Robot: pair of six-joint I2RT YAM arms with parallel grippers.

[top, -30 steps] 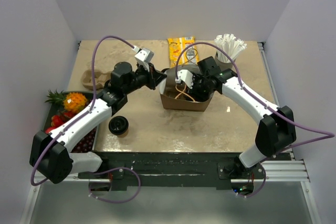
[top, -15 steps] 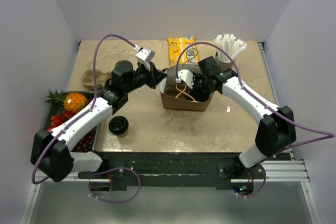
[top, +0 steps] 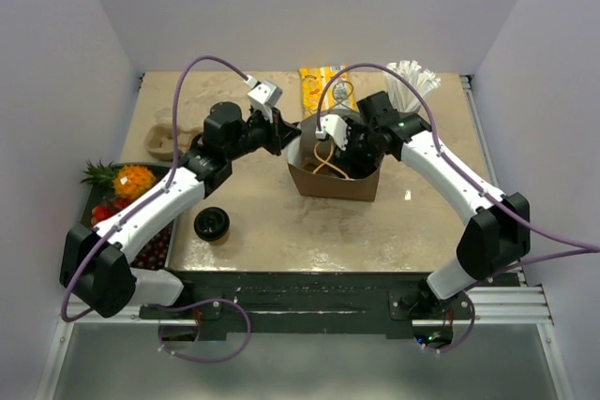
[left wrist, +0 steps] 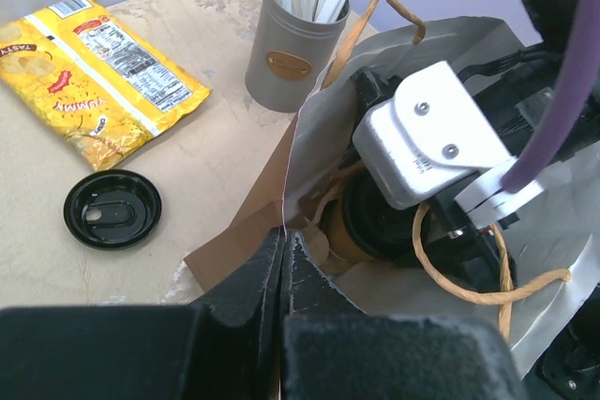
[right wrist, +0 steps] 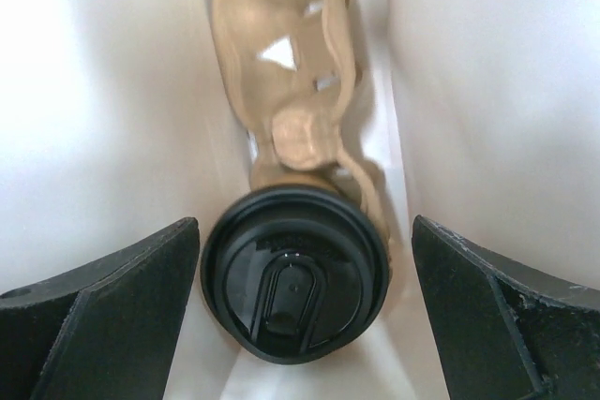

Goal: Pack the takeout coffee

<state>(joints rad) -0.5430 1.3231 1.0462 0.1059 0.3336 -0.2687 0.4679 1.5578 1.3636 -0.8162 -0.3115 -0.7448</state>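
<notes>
**Takeout coffee, cup one:** kraft-brown paper cup (right wrist: 295, 288) with its black lid fitted. It stands upright in a moulded cardboard carrier inside the paper bag (top: 333, 185), near one white-lined wall. The left wrist view shows it partly (left wrist: 361, 227), under the right arm's wrist.

**Takeout coffee, cup two:** small cup (top: 213, 224) on the table (top: 281, 231), near the front left and well apart from the bag. Its top shows black from above.

**Loose lid:** round black plastic lid (left wrist: 112, 208), flat on the table just outside the bag, beside the snack packet.

**Right gripper** (right wrist: 305, 227): lowered into the bag. Its fingers (right wrist: 112, 306) are spread wide on either side of the lidded cup, with a gap on each side, so nothing is grasped.

**Left gripper** (left wrist: 283, 250): clenched on the bag's left upper edge, pinching the paper between its fingertips.

**Paper bag:** brown outside, white inside, mouth open, twine handles (left wrist: 450, 274) hanging loose.

**Carrier under the cup** (right wrist: 286, 91): lies in the bag, its other end showing behind the cup.

**Other items:**
- Grey cup of white straws (left wrist: 295, 53), at the back right.
- Yellow snack packet (left wrist: 94, 72), at the back centre.
- Moulded cardboard carrier (top: 164, 140), at the left.
- Tray of toy fruit (top: 122, 189), off the table's left edge.
</notes>
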